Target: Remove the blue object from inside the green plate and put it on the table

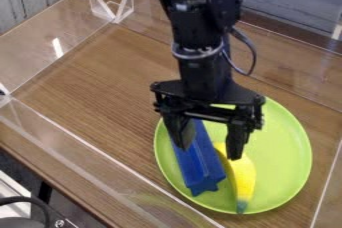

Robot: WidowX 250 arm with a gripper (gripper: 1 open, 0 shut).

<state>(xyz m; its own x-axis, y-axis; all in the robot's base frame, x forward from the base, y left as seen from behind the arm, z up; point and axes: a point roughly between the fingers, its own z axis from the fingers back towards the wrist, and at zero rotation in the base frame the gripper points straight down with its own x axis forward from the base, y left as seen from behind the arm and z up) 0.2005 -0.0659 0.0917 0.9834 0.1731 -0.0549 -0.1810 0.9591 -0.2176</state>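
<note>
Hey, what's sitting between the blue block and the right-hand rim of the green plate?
A yellow banana lies beside the blue block, inside the green plate, in the camera view.

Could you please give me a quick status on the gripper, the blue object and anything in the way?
Gripper open, jaws over the green plate. Blue object in plate, not gripped. Yellow banana lying right beside it.
</note>
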